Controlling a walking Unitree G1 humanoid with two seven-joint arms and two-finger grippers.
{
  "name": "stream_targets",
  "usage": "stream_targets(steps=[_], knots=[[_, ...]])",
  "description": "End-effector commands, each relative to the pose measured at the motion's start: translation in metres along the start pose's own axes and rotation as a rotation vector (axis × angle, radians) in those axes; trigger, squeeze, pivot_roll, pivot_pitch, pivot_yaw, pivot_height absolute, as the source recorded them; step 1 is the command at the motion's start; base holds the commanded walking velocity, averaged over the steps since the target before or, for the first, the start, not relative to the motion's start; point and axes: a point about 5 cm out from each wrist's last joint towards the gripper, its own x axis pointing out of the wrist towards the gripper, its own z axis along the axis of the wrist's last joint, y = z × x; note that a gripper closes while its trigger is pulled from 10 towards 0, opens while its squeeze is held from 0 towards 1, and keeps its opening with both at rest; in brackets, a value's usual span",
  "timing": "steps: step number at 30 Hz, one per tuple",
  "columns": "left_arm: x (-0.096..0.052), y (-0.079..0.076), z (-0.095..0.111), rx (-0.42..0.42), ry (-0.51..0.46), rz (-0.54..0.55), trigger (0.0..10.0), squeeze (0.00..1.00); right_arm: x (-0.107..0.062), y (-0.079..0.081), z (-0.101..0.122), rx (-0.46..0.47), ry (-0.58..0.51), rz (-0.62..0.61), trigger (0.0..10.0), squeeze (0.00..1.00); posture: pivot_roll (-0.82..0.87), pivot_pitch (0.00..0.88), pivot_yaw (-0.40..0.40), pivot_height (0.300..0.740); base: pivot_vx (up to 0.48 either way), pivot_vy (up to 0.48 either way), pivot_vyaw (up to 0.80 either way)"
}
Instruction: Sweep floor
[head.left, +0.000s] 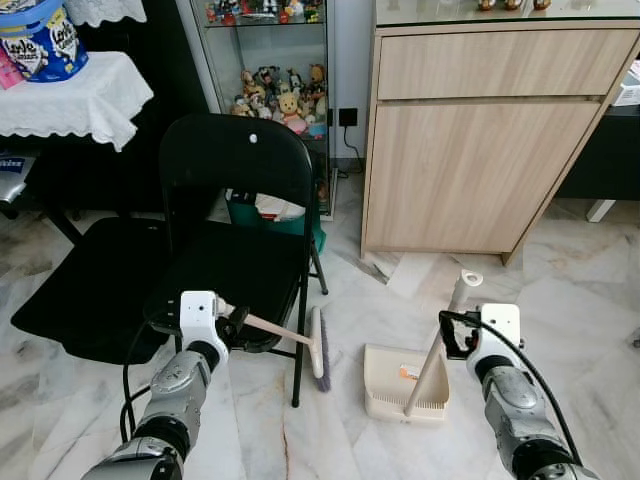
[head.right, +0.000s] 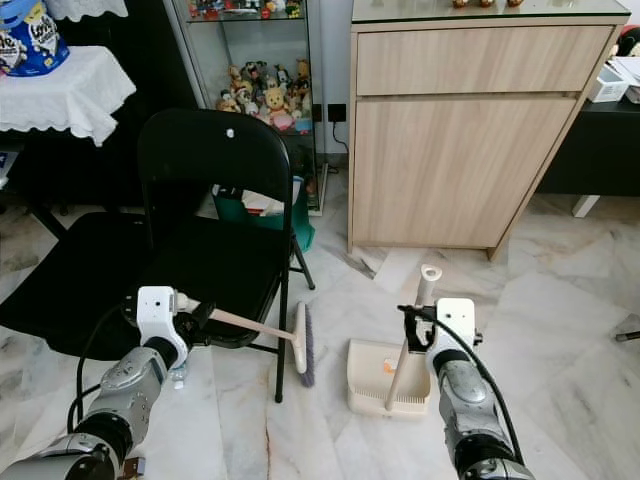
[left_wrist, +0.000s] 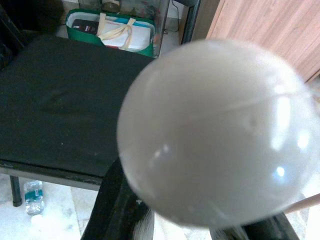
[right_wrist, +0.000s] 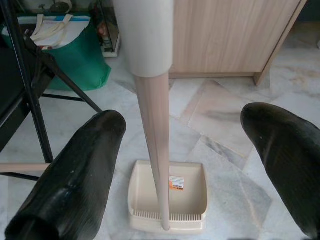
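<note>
My left gripper (head.left: 238, 322) is shut on the end of a small broom's pale handle (head.left: 280, 335). The handle's rounded white end cap (left_wrist: 215, 135) looms between the fingers. The broom's brush head (head.left: 320, 350) rests on the marble floor beside the front leg of a black folding chair (head.left: 235, 200). To its right a cream dustpan (head.left: 390, 385) sits flat on the floor, its long handle (head.left: 440, 345) leaning upward. My right gripper (head.left: 455, 335) is open around that handle (right_wrist: 152, 125), the two fingers wide apart on either side and not touching it.
A wooden cabinet (head.left: 480, 150) stands behind the dustpan. Behind the chair are a green bag (head.left: 290, 222) and a glass case of toys (head.left: 280, 95). A black mat (head.left: 80, 290) and a cloth-covered table (head.left: 70, 95) lie left. A small water bottle (left_wrist: 33, 196) lies under the chair.
</note>
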Motion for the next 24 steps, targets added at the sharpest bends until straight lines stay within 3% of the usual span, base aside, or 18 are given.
stream_targets(steps=[1,4,12,13,20,22,24], knots=[[-0.003,0.005,-0.005,-0.002,0.026,0.013,10.0,0.0,0.001,0.0,0.001,0.025,0.003,0.004,10.0,1.0,-0.05,0.077,0.062,0.74,0.0,0.0,0.0],[-0.003,0.005,-0.004,-0.002,0.026,0.013,10.0,0.0,0.002,0.003,0.002,0.05,0.01,0.039,10.0,1.0,-0.05,0.07,0.06,0.74,0.0,0.0,0.0],[-0.003,0.006,-0.004,0.0,0.026,0.013,10.0,0.0,0.001,0.011,-0.008,0.002,0.104,0.1,10.0,1.0,-0.05,0.061,0.06,0.74,0.0,0.0,0.0],[-0.003,0.006,-0.004,0.001,0.027,0.012,10.0,0.0,0.001,0.012,-0.009,0.008,0.106,0.1,10.0,0.0,-0.04,0.062,0.06,0.74,0.0,0.0,0.0],[-0.003,0.006,-0.004,0.002,0.026,0.012,10.0,0.0,0.002,0.009,-0.003,0.003,0.068,0.066,10.0,0.0,-0.04,0.069,0.062,0.74,0.0,0.0,0.0],[-0.003,0.006,-0.004,0.002,0.026,0.013,10.0,0.0,0.004,0.005,0.005,-0.041,0.025,0.04,10.0,0.0,-0.04,0.069,0.062,0.74,0.0,0.0,0.0],[-0.003,0.006,-0.004,0.002,0.027,0.014,10.0,0.0,0.004,0.003,0.008,-0.005,0.003,0.043,10.0,0.0,-0.04,0.069,0.062,0.74,0.0,0.0,0.0]])
